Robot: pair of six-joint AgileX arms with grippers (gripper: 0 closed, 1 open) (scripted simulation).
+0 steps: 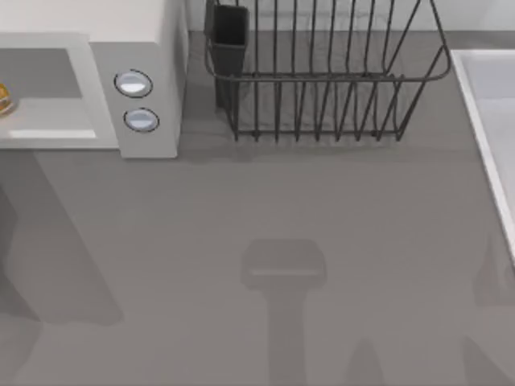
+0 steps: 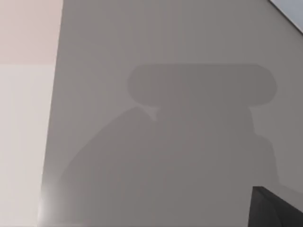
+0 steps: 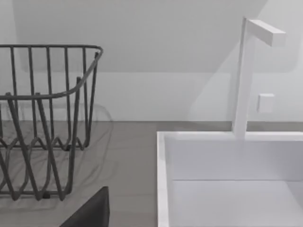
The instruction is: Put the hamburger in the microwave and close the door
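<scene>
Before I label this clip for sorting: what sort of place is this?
Most likely a simulated kitchen counter: a white microwave with a hamburger inside, a dark wire dish rack, and a white sink with a faucet.

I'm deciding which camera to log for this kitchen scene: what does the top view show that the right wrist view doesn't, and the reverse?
Top view alone: the white microwave with its two round knobs, and the hamburger at the picture's left edge inside the grey cavity.

Right wrist view alone: the white faucet rising behind the sink, the pale back wall, and a dark part of the arm at the picture's edge.

Both: the dark wire dish rack, the white sink and the grey countertop.
</scene>
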